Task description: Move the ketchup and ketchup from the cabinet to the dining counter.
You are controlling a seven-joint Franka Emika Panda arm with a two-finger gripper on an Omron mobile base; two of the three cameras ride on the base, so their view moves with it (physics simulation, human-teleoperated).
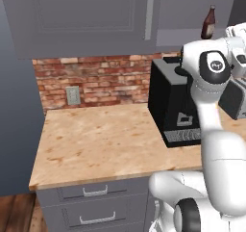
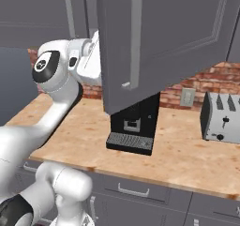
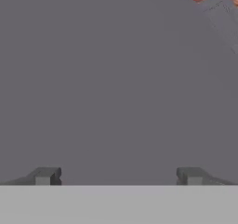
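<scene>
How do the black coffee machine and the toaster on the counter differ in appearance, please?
The coffee machine is black and tall; the toaster is silver-grey and lower. The coffee machine stands partly behind the open cabinet door; the toaster stands in plain sight to its right. Both rest on the beige counter before the brick wall.

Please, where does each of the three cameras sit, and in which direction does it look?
Left base view: behind the arm on its left, facing the brick-backed counter, coffee machine and a ketchup in the cabinet; the white arm rises at right.
Right base view: behind on the right, facing the open cabinet door and toaster; the arm rises at left.
Hand view: on the hand, its open fingertips facing a grey surface up close.
Both base views share the counter and coffee machine.
</scene>
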